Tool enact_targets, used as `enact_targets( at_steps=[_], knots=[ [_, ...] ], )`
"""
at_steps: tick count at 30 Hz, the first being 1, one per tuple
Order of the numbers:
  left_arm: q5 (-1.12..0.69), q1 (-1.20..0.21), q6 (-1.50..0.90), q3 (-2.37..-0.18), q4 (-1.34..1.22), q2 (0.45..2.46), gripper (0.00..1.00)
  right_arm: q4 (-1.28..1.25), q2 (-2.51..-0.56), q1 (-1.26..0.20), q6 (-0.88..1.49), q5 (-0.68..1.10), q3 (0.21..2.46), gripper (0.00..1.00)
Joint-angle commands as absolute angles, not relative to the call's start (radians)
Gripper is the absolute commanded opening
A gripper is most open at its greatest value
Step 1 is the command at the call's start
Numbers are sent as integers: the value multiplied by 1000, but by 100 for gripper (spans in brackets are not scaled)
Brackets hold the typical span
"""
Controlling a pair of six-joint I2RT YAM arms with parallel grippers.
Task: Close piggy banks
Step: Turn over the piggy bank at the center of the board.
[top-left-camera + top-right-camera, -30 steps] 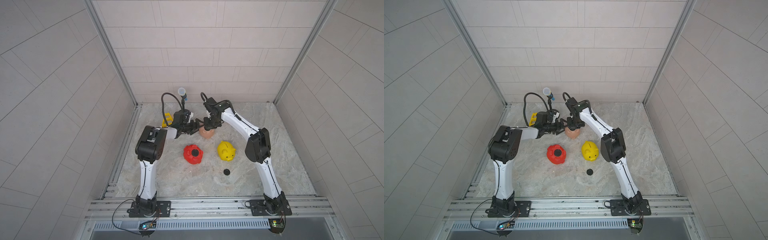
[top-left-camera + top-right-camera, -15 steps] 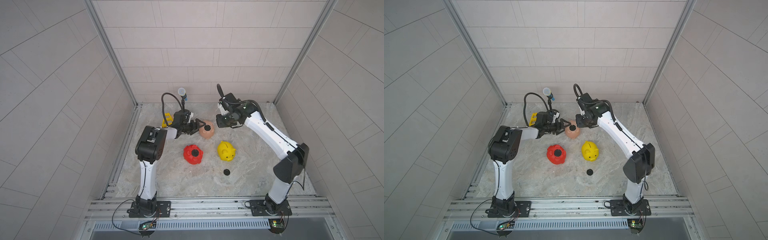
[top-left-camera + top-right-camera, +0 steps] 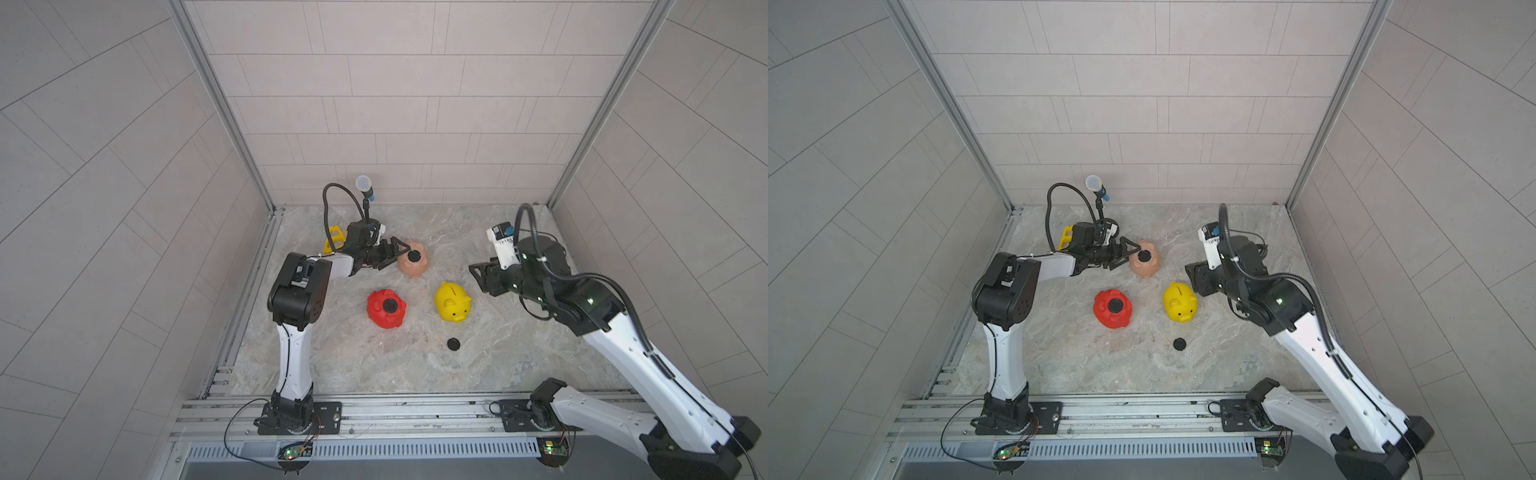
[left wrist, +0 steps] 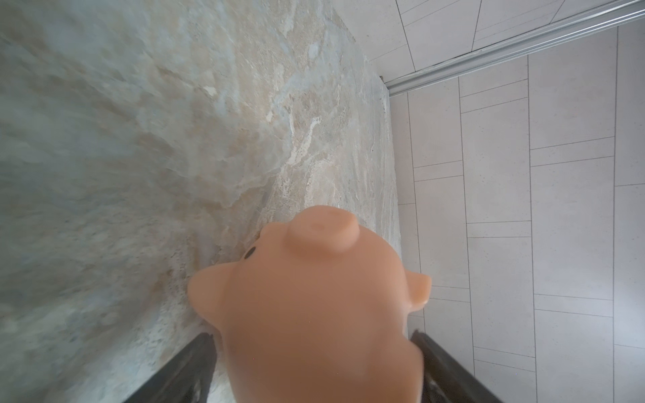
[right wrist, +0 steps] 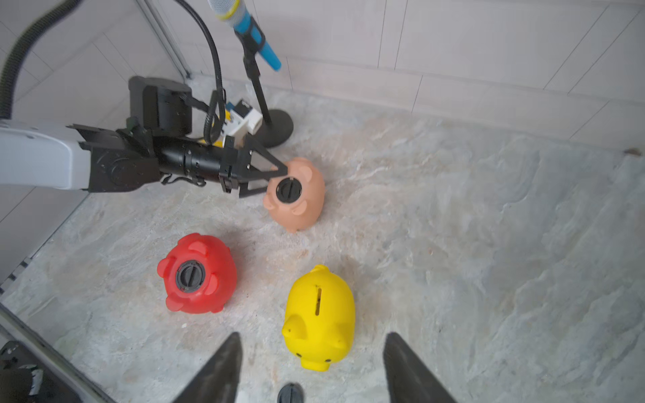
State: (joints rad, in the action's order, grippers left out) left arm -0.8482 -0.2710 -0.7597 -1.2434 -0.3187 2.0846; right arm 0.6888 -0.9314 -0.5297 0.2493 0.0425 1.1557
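Observation:
The peach-pink piggy bank (image 3: 419, 271) lies belly up at the back, a black plug (image 3: 413, 257) seated in its belly hole. My left gripper (image 3: 401, 254) is shut on its body; in the left wrist view both fingers (image 4: 199, 363) press its sides. The red piggy bank (image 3: 382, 320) also lies belly up with a plug (image 3: 390, 306) in it. The yellow piggy bank (image 3: 452, 303) stands upright, coin slot on top. A loose black plug (image 3: 453, 344) lies in front of it. My right gripper (image 3: 478, 276) hovers open and empty to the right of the yellow one.
A microphone on a stand (image 3: 363, 185) rises behind the left gripper, and a yellow triangular frame (image 3: 334, 241) sits by the left wall. Tiled walls close in the marble floor (image 3: 478, 365) on three sides; a metal rail (image 3: 395, 409) runs along the front.
My right gripper has let go of the plug in the peach-pink piggy bank, opened, and swung back to the right, near the yellow one. The left gripper has not moved.

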Motion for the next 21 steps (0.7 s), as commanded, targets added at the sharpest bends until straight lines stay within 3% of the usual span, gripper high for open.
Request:
enact_targets(
  at_steps=[1,6,13,21],
  knots=[
    [-815,-270,-730,-1228,-275,2022,92,596,-850,-528,198,-13,1081,79],
    [-810,-271,-730,-1215,-275,1984,92,580,-761,-528,194,-37,994,89],
    [-796,-273,-730,-1155,-278,1882,92,585,-699,-528,184,-65,930,90],
    [-725,-274,-677,-1008,-197,1602,92,557,-595,-528,199,-129,832,91]
  ],
)
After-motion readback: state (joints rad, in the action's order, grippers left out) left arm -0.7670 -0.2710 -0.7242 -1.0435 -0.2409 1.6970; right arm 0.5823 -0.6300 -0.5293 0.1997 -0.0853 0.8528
